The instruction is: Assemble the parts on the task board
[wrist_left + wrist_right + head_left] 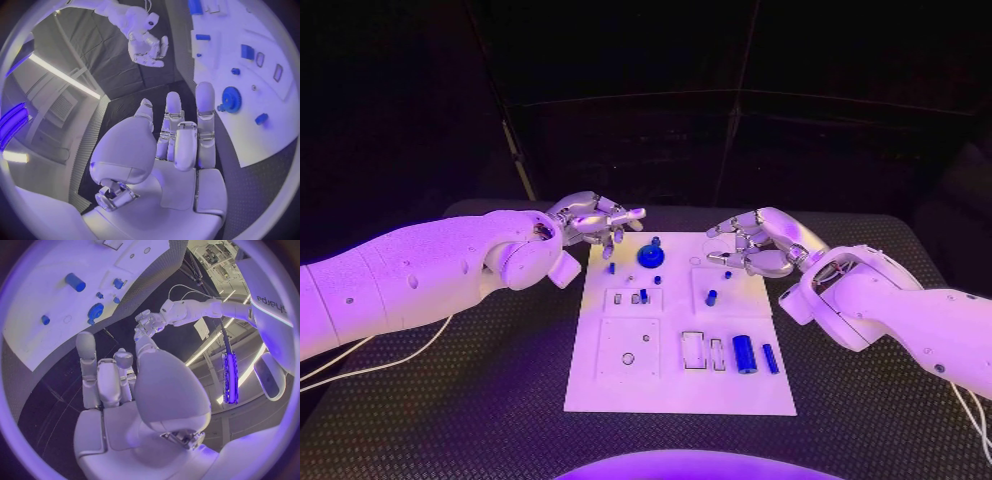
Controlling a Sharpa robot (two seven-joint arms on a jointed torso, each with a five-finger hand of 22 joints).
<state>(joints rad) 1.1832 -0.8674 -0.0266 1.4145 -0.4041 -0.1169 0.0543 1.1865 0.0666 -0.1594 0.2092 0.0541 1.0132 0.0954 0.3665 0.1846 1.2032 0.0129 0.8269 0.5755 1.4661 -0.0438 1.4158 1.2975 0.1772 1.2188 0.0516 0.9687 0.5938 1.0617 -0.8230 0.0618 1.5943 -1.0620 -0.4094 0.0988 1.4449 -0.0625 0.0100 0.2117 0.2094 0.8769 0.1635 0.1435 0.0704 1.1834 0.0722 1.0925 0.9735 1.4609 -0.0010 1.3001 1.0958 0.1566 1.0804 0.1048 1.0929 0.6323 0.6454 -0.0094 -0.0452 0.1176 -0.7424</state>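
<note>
- Blue gear [651,256] sits at the far end of the board [589,385], on the midline, between the two hands.
- Left hand [596,220] hovers just off the board's far left corner, fingers spread, holding nothing; the gear lies just inward of it.
- Right hand [750,247] hangs over the far right edge, fingers loosely apart, empty, about as near.
- Two blue cylinders [744,354] lie at the near right, long axes running near-to-far, well apart from both hands.

Left hand [178,145] empty, fingers extended beside the white board [250,125]; blue gear [232,99] stands on it.
</note>
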